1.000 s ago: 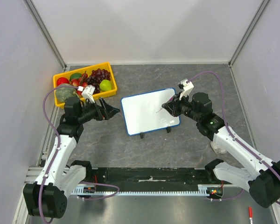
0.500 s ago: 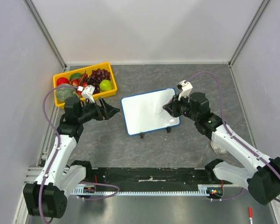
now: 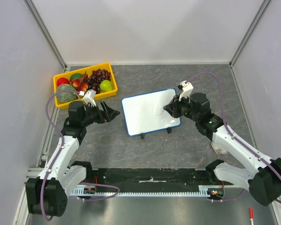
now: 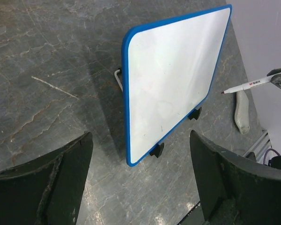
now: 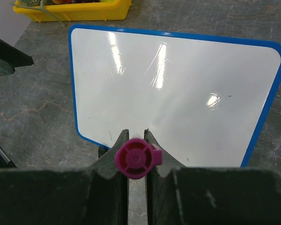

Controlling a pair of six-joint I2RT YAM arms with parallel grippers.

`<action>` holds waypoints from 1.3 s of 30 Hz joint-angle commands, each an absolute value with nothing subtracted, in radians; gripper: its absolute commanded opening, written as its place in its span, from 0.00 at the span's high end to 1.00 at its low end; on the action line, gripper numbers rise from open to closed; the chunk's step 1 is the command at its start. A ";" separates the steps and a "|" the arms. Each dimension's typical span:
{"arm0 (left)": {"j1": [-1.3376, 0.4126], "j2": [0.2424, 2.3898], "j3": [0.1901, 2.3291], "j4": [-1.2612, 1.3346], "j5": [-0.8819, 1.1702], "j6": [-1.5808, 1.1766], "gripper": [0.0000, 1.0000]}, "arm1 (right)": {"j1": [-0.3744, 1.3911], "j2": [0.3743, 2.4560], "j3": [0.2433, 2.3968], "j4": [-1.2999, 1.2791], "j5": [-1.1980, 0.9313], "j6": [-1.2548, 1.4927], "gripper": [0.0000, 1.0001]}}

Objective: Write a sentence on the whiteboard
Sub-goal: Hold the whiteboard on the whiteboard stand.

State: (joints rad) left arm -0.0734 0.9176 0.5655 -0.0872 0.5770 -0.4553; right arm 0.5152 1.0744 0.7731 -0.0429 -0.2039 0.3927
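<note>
1. Right claw (image 3: 167, 108) is clenched on a marker (image 5: 135, 158); its pink end cap sits between my fingers (image 5: 107, 173) in the right wrist view.
2. Marker's red tip points at the whiteboard (image 3: 150, 112), near its right edge; the left wrist view shows a gap between tip and frame.
3. Left claw (image 3: 113, 112) is released, jaws spread wide, facing the board's left edge and apart from it.
4. Whiteboard stands tilted on two black feet (image 4: 157, 150) at the middle of the tabletop (image 3: 201, 79), between my two claws; its blue-framed face looks plain white with glare.
5. Yellow tray (image 3: 82, 70) of fruit, grapes (image 3: 100, 74) and a green apple (image 3: 106, 85) among it, lies at the far left corner, beyond my left arm, apart from the board.
6. Red pen (image 3: 251, 214) lies on the metal ledge near my right base, off the tabletop.
</note>
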 commanded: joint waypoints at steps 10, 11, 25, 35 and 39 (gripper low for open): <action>-0.067 1.034 0.540 0.129 0.666 -0.480 0.12 | 0.515 1.057 0.824 -0.049 -0.210 0.384 1.00; -0.069 1.046 0.534 0.155 0.682 -0.492 0.12 | 0.518 1.054 0.824 -0.049 -0.216 0.382 1.00; -0.071 1.314 0.505 0.451 0.807 -0.554 0.18 | 0.517 1.042 0.821 -0.037 -0.265 0.376 1.00; -0.071 1.404 0.505 0.503 0.831 -0.546 0.21 | 0.517 1.038 0.810 -0.041 -0.258 0.377 1.00; -0.071 1.420 0.509 0.512 0.841 -0.542 0.22 | 0.518 1.042 0.807 -0.032 -0.253 0.380 1.00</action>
State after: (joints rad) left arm -0.0734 1.4014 0.5091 0.4473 0.8127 -0.5346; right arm 0.5152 1.0481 0.7784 -0.0643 -0.2543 0.3885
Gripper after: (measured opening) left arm 0.785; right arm 0.187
